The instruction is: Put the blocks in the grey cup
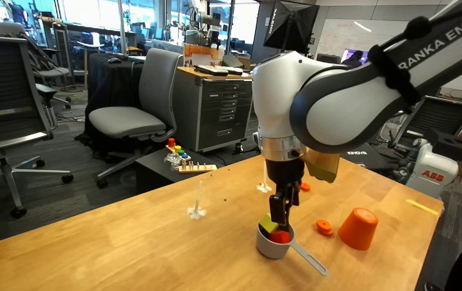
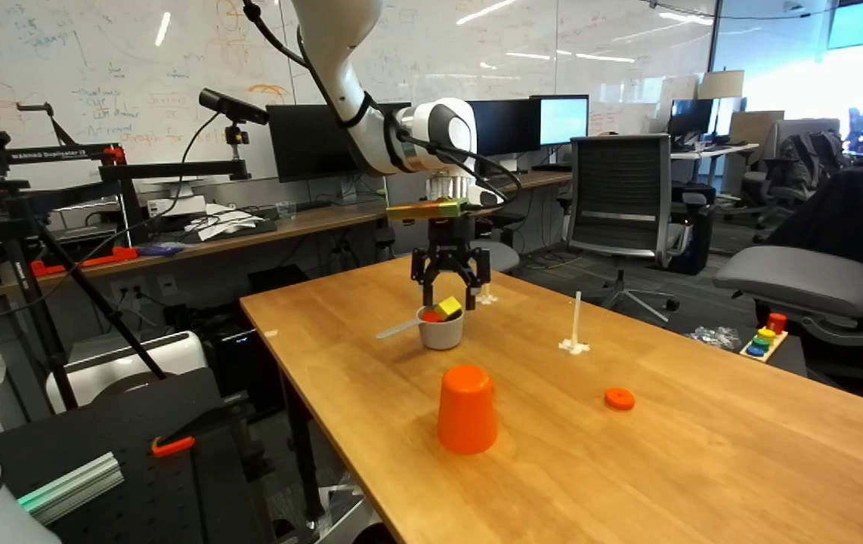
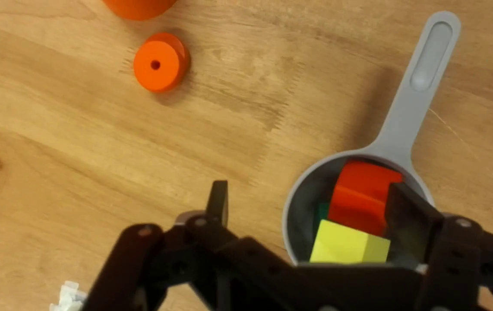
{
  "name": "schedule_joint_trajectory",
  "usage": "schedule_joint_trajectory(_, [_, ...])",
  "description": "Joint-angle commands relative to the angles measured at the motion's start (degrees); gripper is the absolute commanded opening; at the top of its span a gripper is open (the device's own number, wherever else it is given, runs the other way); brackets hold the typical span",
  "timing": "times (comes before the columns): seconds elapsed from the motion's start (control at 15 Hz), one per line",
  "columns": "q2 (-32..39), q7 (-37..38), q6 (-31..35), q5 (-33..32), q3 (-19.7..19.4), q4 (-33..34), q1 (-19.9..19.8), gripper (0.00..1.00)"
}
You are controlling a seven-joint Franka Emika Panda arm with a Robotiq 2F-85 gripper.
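Observation:
The grey cup (image 1: 270,248) stands upright on the table, its long handle (image 3: 415,90) pointing away in the wrist view. It also shows in an exterior view (image 2: 441,337). Inside it are a yellow block (image 3: 343,242), a red block (image 3: 361,194) and a partly hidden green block (image 3: 322,214). The yellow block rises above the rim in both exterior views. No orange cube shows. My gripper (image 3: 307,190) is open, directly above the cup. One finger overlaps the cup's inside beside the red block; the other is outside the rim. I cannot tell whether a finger touches a block.
An upside-down orange cup (image 1: 358,229) stands near the grey cup. Stacked orange round pieces (image 3: 160,62) lie between them, and another orange disc (image 2: 619,398) lies further off. Thin upright posts (image 1: 197,202) stand on the wooden table (image 1: 134,242).

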Motion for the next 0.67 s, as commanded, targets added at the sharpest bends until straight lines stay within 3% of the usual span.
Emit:
schedule_joint_trajectory(0.0, [-5.07,0.64,-1.12,0.83,-0.05,-2.32,-0.32,1.00])
schedule_joint_trajectory(0.27, [-9.24,0.78,-2.33,0.89,-0.24,-2.35,-0.88,1.00])
schedule_joint_trajectory(0.53, [-12.46,0.03,-5.10,3.95,-0.37,-2.46,-3.88,1.00])
schedule_joint_trajectory(0.6, [-9.59,0.48,-3.80,1.62,-0.39,-0.43,-2.33,1.00])
